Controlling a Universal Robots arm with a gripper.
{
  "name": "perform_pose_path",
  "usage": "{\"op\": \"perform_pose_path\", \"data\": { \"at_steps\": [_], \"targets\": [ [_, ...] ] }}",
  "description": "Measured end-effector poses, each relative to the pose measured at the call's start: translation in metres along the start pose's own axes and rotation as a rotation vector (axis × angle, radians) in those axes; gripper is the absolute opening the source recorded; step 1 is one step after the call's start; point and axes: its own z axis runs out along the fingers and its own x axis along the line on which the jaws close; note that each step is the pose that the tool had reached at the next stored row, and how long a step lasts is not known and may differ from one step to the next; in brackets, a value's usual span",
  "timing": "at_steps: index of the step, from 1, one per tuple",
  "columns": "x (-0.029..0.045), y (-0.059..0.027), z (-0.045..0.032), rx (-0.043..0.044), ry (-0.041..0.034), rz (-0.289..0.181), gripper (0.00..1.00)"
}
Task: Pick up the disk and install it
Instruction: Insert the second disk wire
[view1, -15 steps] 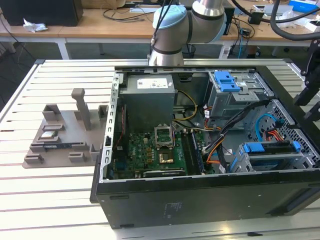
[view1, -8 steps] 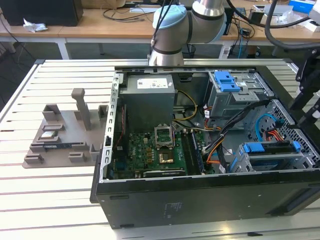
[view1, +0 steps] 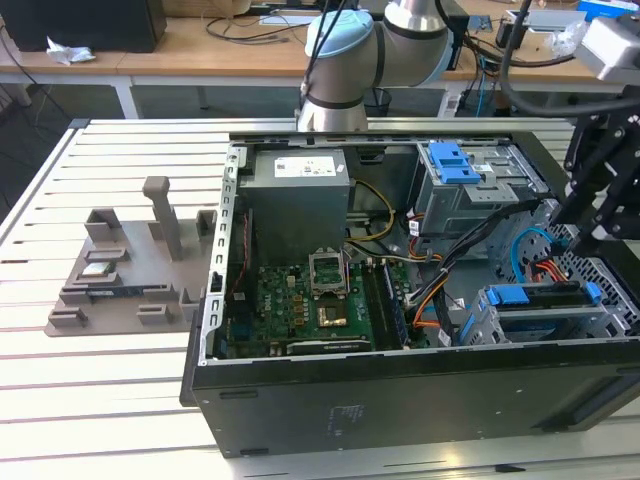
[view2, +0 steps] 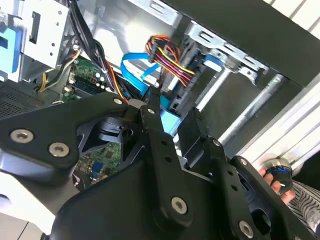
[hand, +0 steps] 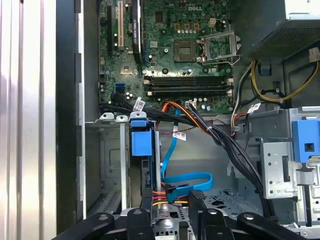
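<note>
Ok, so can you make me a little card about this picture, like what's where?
place: white slatted table
big thing: open computer case lying on its side, green circuit board showing
disk: disk with blue rails, sitting in the metal cage at the exterior view's right end of the case
gripper: gripper right at that cage; whether it holds the disk cannot be told
arm: robot arm behind the case
also there: grey holder tray on the table, at the exterior view's left of the case

You see a computer case (view1: 400, 390) of dark, matt metal. Its drive cage (view1: 470, 195) is bare shiny metal with blue plastic clips (view1: 450, 162). The gripper (view2: 172, 125) looks like smooth black plastic.
</note>
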Motion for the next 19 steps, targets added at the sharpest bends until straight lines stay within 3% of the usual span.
{"op": "perform_pose_path", "data": {
  "at_steps": [6,11,12,13,14,16,19],
  "targets": [
    [-0.0004,-0.001,0.0144,-0.0002,0.0004,-0.007,0.42],
    [-0.0004,-0.0011,0.0161,-0.0003,-0.0013,-0.008,0.42],
    [-0.0004,-0.0011,0.016,-0.0003,-0.0016,-0.008,0.4],
    [-0.0004,-0.0011,0.0161,-0.0003,-0.0021,-0.008,0.27],
    [-0.0004,-0.001,0.016,-0.0004,-0.0023,-0.008,0.22],
    [-0.0004,-0.0011,0.0161,-0.0003,-0.0028,-0.008,0.16],
    [-0.0004,-0.0011,0.016,-0.0004,-0.0035,-0.008,0.16]
  ]
}}
